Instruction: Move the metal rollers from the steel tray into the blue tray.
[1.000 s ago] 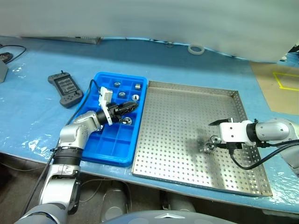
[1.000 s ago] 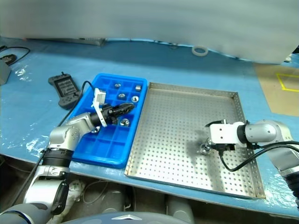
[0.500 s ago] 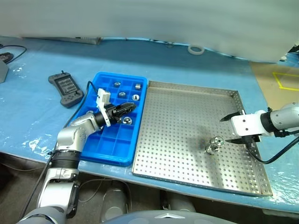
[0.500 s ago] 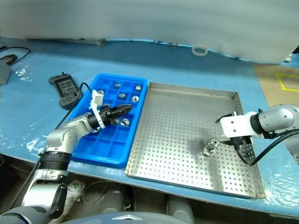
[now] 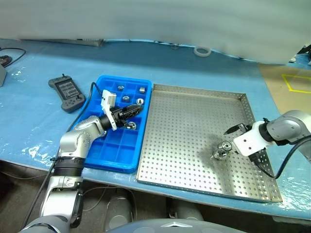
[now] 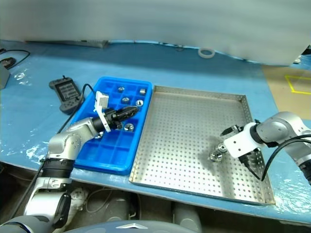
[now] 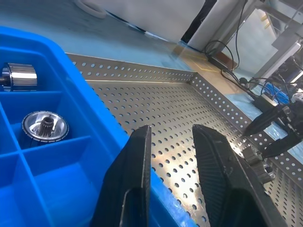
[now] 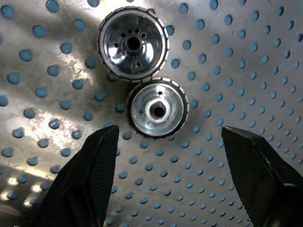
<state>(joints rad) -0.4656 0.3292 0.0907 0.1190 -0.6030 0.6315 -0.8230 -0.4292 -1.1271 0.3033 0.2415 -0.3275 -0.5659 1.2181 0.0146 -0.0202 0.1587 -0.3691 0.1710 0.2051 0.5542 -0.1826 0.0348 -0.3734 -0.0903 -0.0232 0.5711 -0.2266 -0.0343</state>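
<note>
At the far left of the pale blue table sheet [image 5: 29, 111] lies a black handheld controller [image 5: 67, 92], just beside the blue tray [image 5: 111, 154], which sits against the left rim of the steel tray [image 5: 194, 141]. The left gripper [image 5: 136, 109] reaches level over the blue tray's middle rows, its two black fingers [image 7: 137, 184] drawn together with only a narrow gap and nothing between them. Several metal rollers already rest in the tray's compartments: three in the far rows [image 5: 142, 90], one near the right wall [image 5: 139, 101], and one just beside the gripper's tips [image 5: 130, 125]; the left wrist view shows two of them close up, one lying on its side [image 7: 19, 77] and one facing up with a toothed centre shaft [image 7: 46, 128]. The near compartments hold nothing. Further right, on the perforated floor of the steel tray, two more metal rollers [image 5: 221, 149] lie touching each other toward its right side. The right gripper [image 5: 233, 141] points steeply down just beside them, its fingers [image 8: 92, 175] spread wide and holding nothing; in the right wrist view the pair of rollers [image 8: 157, 111] sits on the floor ahead of the gap between the fingertips, untouched. A white tape ring [image 5: 203, 51] lies at the back of the table, well apart from both trays.
</note>
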